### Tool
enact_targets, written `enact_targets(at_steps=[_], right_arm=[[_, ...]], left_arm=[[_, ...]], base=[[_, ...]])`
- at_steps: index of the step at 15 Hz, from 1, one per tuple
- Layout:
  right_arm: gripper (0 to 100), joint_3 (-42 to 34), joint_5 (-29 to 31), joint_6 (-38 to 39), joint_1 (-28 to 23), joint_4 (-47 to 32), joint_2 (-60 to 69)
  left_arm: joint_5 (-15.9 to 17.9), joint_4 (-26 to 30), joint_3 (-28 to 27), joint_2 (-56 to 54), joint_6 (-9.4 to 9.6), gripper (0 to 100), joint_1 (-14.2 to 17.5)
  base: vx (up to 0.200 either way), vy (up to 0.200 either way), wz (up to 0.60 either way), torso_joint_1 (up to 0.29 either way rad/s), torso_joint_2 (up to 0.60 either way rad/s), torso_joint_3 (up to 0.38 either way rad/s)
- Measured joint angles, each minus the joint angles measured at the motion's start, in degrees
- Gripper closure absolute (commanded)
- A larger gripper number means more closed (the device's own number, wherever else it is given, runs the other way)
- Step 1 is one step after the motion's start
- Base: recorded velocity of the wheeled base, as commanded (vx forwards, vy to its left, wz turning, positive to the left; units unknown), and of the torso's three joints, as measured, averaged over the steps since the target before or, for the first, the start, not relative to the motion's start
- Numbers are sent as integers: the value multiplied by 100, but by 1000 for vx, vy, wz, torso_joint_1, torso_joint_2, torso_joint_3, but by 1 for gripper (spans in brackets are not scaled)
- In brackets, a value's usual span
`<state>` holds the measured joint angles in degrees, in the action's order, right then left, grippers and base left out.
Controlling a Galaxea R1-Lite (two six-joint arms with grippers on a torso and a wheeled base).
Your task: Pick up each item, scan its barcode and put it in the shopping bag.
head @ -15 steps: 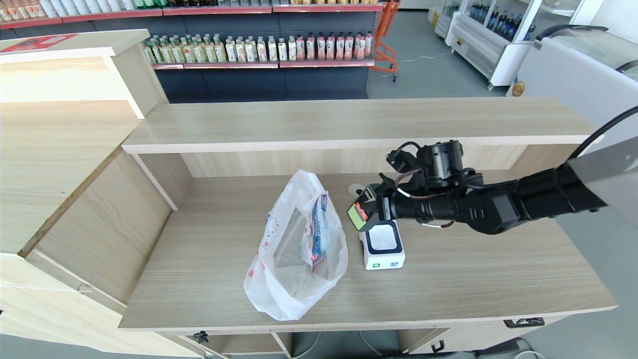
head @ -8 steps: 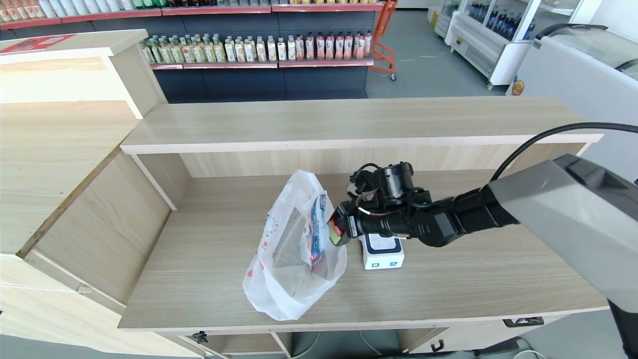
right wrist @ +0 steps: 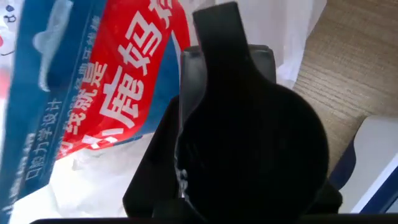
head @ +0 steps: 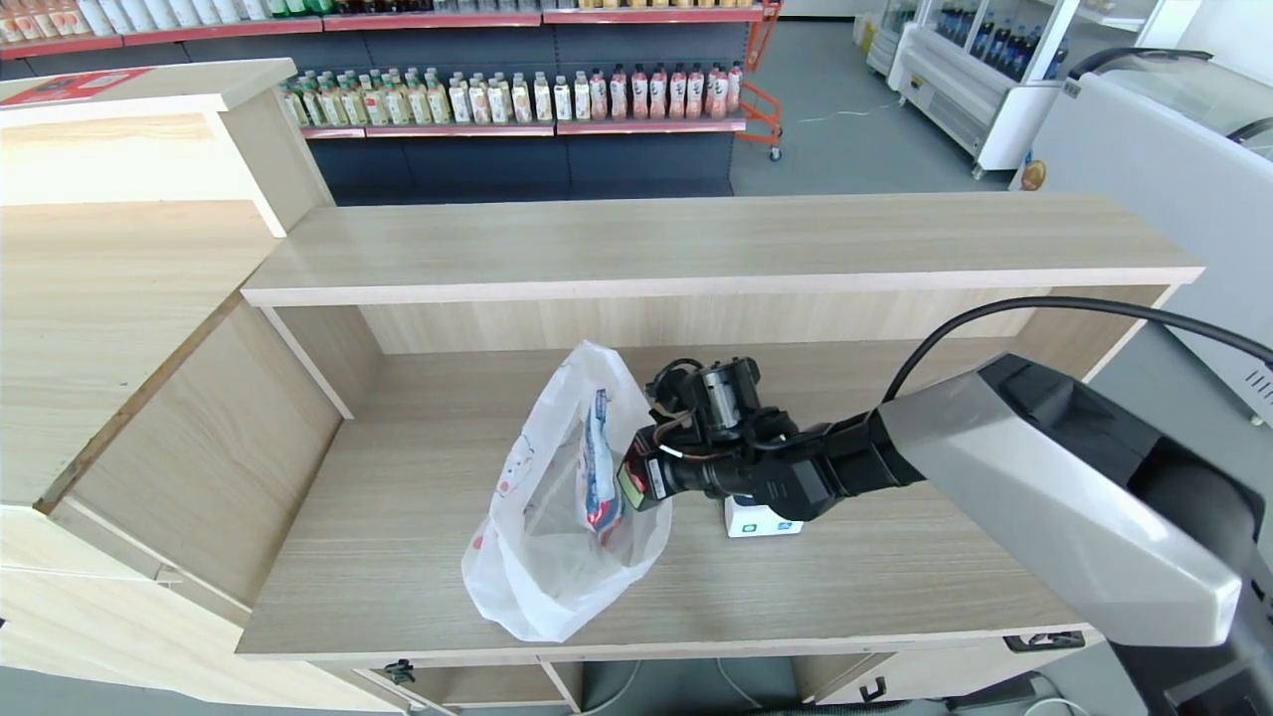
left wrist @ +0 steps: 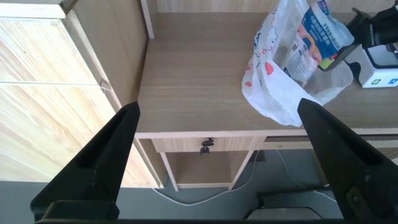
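step in hand, by judgement: bagging a scanned item. the right gripper (head: 639, 481) is at the mouth of the white shopping bag (head: 542, 577), just left of the barcode scanner (head: 762, 517) on the wooden counter (head: 895, 587). its fingers are closed on a small red-and-green item (head: 630, 486), held at the bag's rim on the scanner's side. a blue-and-red snack packet (head: 597, 462) stands inside the bag, touching or just beside the held item; i cannot tell which. the left gripper (left wrist: 217, 106) hangs off the counter's front, well apart from the bag, fingers spread wide and holding nothing. recommended: carry the item further over the opening and lower it past the thin rim, beside the packet, before releasing. a release on the rim would likely fold the film and spill the item onto the counter.
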<state>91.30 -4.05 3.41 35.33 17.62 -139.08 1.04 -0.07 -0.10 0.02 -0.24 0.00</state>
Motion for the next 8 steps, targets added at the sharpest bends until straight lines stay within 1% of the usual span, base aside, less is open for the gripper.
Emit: enact_targets(at_steps=[4,6,7,8], right_arm=[[100,29,171,-158,-5,-18,-149],[100,11,143,-469,0,22,-172],[100,11,126,-508,-9,34,-174],[0,11,118,-524,-20,50,-174]], left_arm=[[0,0,0,0,2,0,0],[2,0,0,0,0,0,0],[2,0,0,0,0,0,0],[2,0,0,0,0,0,0]], base=[[0,0,0,0,0,0],[0,0,0,0,0,0],[0,0,0,0,0,0],[0,0,0,0,0,0]])
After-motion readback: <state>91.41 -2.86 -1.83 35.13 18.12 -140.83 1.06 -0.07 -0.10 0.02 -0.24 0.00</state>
